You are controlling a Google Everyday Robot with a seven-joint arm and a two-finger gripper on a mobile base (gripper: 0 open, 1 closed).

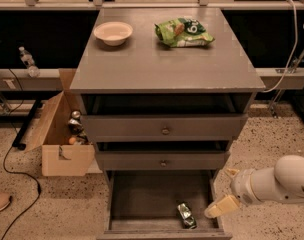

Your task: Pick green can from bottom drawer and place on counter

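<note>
the can lies on its side on the floor of the bottom drawer, close to the front right corner, its silver end towards the front edge. the drawer is pulled out wide; the 2 drawers above it, each with 1 round knob, stand only slightly out

the gripper hangs at the end of the white arm that comes in from the right edge. it is just outside the drawer's right wall, about level with the can, near it but not touching. its 2 tan fingers are spread apart and hold nothing, the lower one pointing down and left towards the drawer

on the table sit a pale bowl at the back left and a crinkled green snack bag at the back right, well apart from each other

on the speckled floor to the left of the cabinet stands an open cardboard box with a few small things in it. a plastic bottle rests on a ledge further left, and a black cable runs across the floor
</note>
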